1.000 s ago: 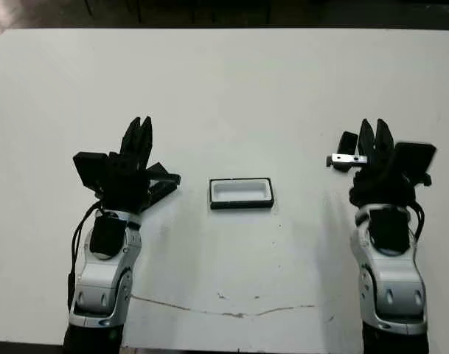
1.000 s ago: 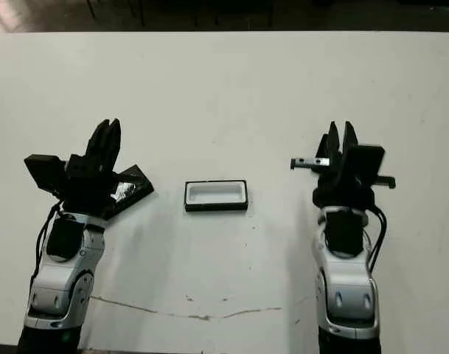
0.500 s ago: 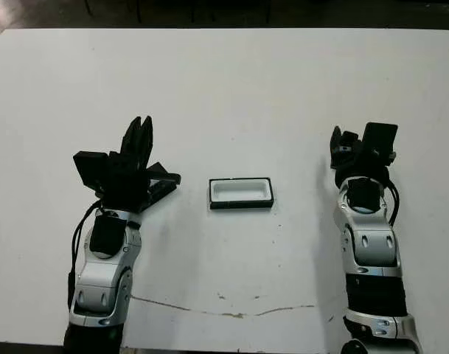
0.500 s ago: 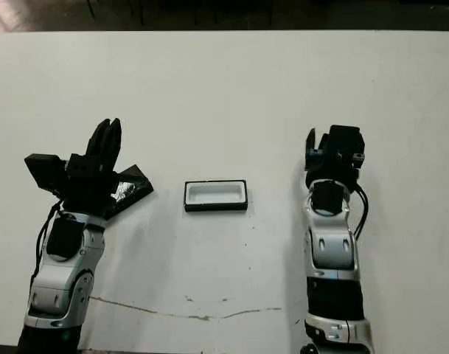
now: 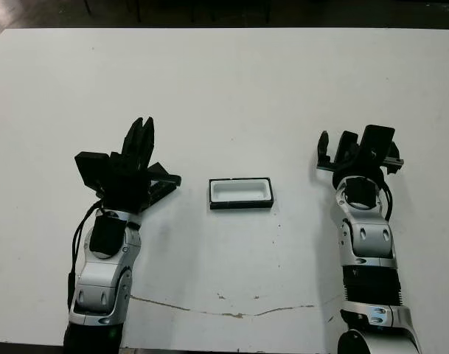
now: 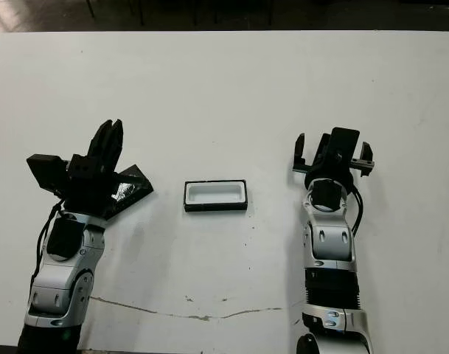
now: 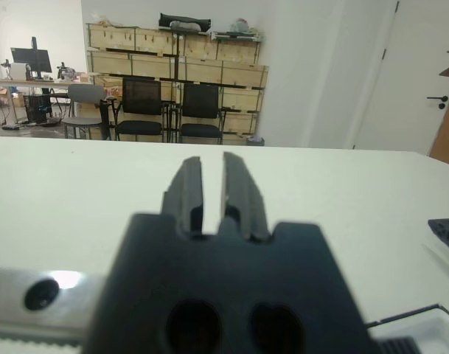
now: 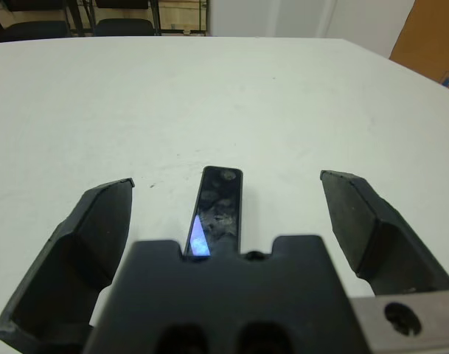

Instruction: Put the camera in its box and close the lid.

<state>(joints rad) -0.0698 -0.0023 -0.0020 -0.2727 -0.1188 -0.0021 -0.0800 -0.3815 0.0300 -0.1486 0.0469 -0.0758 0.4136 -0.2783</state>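
Two wide right fingers (image 8: 371, 225) flanking the camera (image 8: 217, 210); left fingers (image 7: 239, 195) nearly together.

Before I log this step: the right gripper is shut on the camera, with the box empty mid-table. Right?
Not shut. The right wrist view shows the right gripper open, the camera lying on the table between its spread fingers, unheld. The box is empty mid-table.

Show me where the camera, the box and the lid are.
camera (image 8: 218, 210), right wrist view, middle of its glossy top face.
box (image 5: 241, 192), left eye view, white inner lining.
lid (image 6: 130, 190), right eye view, exposed corner beside the left gripper.
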